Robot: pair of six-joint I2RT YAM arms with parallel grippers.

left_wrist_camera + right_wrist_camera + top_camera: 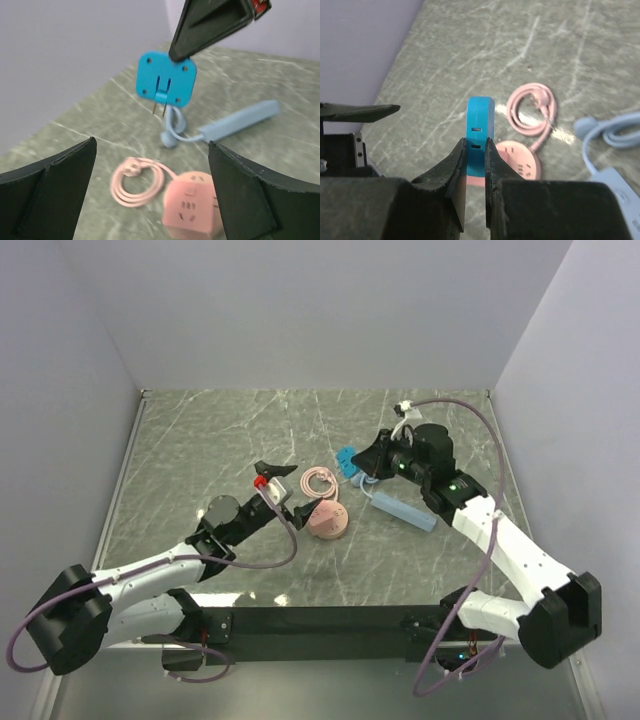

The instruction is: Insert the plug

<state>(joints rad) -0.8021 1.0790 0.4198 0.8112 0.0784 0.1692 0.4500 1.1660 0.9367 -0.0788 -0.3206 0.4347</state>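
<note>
**Fig.** Top, L-wrist & R-wrist views. R gripper is closed on the blue plug, pinching its two flat faces. The plug is lifted off the table w/ both prongs pointing down. In the top view it sits near the far-left end of the pale-blue power strip, by the strip's bundled cord. L gripper has its fingers spread wide, just beside the pink cube. The pink cord lies coiled betw. cube & plug.
</note>
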